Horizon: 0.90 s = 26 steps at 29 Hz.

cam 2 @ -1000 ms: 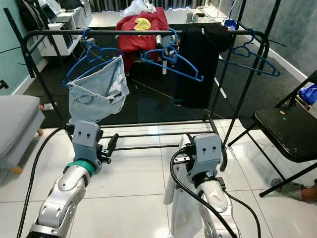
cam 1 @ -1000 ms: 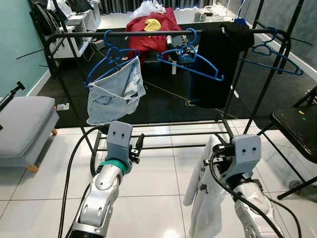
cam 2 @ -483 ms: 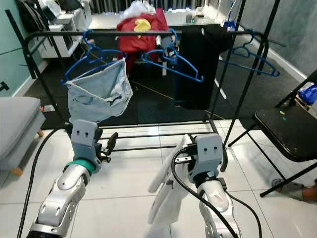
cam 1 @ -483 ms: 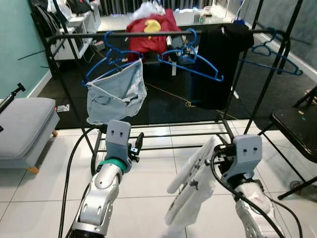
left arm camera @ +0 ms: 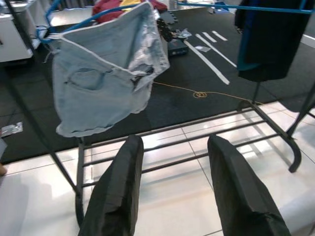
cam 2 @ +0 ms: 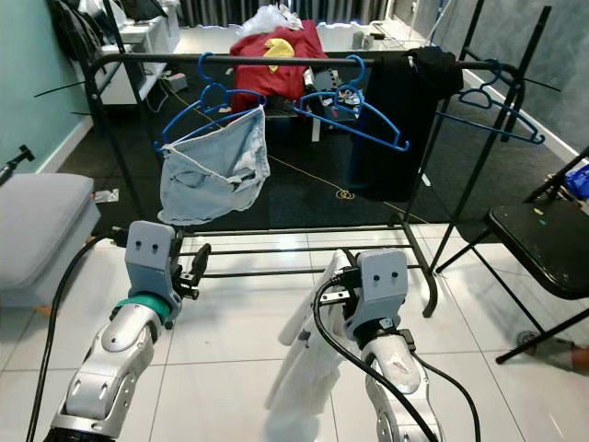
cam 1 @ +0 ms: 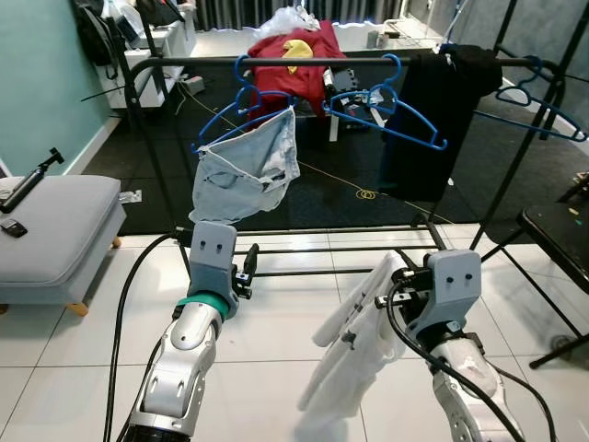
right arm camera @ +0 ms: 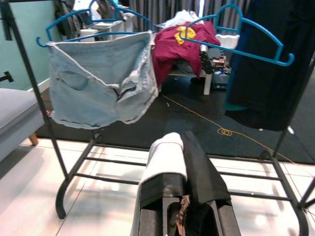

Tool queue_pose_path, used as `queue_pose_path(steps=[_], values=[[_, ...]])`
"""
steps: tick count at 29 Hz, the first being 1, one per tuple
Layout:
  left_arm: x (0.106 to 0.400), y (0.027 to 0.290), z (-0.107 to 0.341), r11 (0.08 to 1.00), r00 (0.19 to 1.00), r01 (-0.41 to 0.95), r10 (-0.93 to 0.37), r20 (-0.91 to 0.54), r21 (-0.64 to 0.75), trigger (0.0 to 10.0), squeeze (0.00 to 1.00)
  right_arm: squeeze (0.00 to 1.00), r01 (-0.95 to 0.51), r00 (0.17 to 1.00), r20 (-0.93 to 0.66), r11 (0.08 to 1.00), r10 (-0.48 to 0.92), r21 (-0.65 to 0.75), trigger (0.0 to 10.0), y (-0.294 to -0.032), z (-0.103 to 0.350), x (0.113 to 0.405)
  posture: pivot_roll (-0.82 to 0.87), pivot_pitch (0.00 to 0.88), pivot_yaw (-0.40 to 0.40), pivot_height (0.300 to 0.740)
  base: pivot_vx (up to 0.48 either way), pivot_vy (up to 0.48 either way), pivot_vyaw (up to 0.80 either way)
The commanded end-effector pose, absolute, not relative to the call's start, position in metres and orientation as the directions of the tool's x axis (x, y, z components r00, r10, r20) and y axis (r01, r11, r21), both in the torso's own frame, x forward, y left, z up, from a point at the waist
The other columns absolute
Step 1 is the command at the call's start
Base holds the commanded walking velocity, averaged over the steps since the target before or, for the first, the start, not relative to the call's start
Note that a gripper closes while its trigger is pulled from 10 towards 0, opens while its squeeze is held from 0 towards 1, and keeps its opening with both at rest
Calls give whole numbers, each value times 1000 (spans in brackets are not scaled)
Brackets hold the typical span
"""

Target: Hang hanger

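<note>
My right gripper (right arm camera: 179, 147) is shut on a white garment (cam 1: 354, 359), which hangs low over the tiled floor and flares out to my left. I cannot make out a hanger inside it. My left gripper (left arm camera: 170, 162) is open with nothing between its fingers (cam 1: 247, 269), and it points at the base of the rack. Ahead stands the black clothes rack; its top rail (cam 1: 313, 62) carries a blue hanger with denim shorts (cam 1: 248, 170), a bare blue hanger (cam 1: 391, 115), a black garment (cam 1: 433, 120) and another blue hanger (cam 1: 543, 97).
The rack's lower bars (cam 1: 322, 253) run across just in front of both grippers. A grey cushioned seat (cam 1: 55, 226) stands at my left and a black chair (cam 1: 561, 244) at my right. A red garment (cam 1: 294, 51) lies on furniture behind the rack.
The white garment hung straight down, then swung out to my left. The whole scene has shifted rightwards, so the camera has turned. The left gripper stays open in the same pose.
</note>
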<state>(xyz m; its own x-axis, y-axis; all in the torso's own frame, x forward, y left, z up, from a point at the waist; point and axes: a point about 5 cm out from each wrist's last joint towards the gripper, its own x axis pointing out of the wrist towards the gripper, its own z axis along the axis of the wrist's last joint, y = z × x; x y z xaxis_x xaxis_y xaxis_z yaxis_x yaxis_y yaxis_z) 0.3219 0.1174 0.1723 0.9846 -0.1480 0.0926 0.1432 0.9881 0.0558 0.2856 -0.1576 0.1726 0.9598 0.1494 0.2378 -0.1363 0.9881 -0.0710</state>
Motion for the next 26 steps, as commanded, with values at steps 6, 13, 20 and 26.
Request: queue_pose_path(steps=[6,13,20,26], values=[[321,118,171,986,983,144,-151,99,82,10000,0,0,-138,955,258,989,147,-54,10000,-158,175,284,-227,92,96,740,0,-240,0],[321,118,171,986,984,142,-150,97,82,10000,0,0,-138,955,258,989,147,-53,10000,-158,175,284,-226,93,95,740,0,-443,0],[321,119,169,988,987,135,-141,80,77,10000,0,0,-138,955,257,989,147,-52,10000,-158,174,284,-228,94,96,740,0,0,0],[321,118,168,987,987,137,-143,79,85,10000,0,0,-139,955,257,989,148,-50,10000,-158,174,283,-228,95,95,740,0,0,0]])
